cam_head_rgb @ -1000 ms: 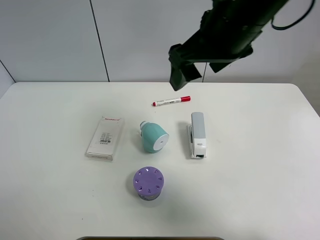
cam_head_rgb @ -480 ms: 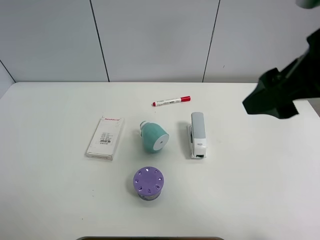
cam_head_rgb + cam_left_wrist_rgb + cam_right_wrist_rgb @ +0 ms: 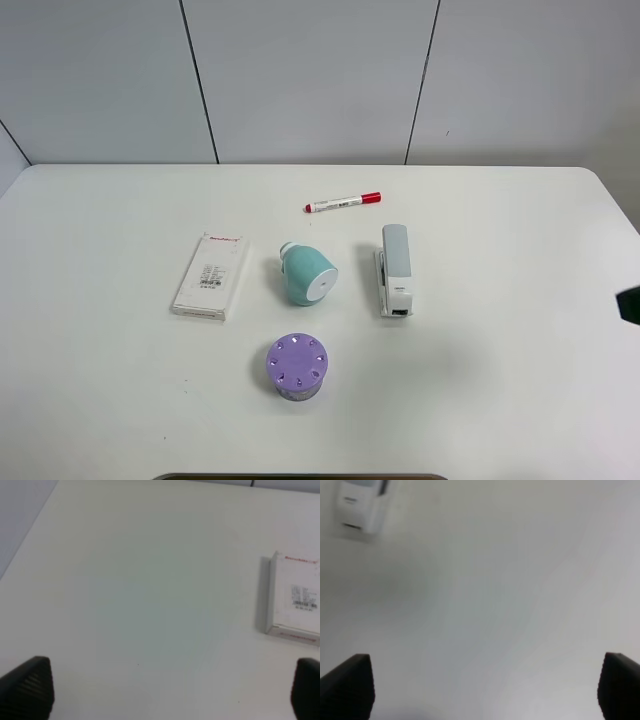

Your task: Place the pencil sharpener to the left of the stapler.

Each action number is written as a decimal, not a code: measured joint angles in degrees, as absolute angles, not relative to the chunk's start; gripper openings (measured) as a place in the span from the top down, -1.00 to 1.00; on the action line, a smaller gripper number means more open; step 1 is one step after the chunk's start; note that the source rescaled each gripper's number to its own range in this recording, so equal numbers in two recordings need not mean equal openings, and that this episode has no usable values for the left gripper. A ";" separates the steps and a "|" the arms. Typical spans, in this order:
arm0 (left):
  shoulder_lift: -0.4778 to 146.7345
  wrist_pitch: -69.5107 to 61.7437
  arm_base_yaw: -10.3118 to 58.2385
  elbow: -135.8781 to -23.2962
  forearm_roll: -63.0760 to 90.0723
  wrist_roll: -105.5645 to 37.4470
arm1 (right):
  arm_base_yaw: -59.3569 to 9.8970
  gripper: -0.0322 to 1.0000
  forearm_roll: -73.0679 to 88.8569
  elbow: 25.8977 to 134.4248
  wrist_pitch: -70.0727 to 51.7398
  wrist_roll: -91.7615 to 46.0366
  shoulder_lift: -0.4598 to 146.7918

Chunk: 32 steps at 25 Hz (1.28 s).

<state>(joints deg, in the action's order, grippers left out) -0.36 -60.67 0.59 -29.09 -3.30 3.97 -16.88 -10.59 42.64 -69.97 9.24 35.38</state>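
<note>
Sharpener [image 3: 308,274] lies just left of stapler [image 3: 394,270], long axis slanting, white face toward camera. Both well clear of either tool; right tool [image 3: 480,687] nearer, left tool [image 3: 170,690] also spread, both empty.

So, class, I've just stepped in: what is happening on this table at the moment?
Nothing is being handled. The teal pencil sharpener lies on the white table, to the left of the grey stapler and apart from it, so the placement looks done. Both grippers are open and empty: the left gripper hovers near the flat white box, the right gripper over bare table near the stapler. A red-capped marker and a purple cylinder lie untouched.
</note>
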 joint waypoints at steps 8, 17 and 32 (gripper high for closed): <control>-0.36 -60.67 0.59 -29.09 -3.30 3.97 | -8.84 -1.00 -10.39 29.81 -63.38 9.03 14.31; -0.36 -60.67 0.59 -29.09 -3.30 3.97 | -8.60 -1.00 -10.39 28.94 -61.49 8.58 -0.13; -0.36 -60.67 0.59 -29.09 -3.30 3.97 | -8.60 -1.00 -9.75 28.94 -61.30 8.17 -0.13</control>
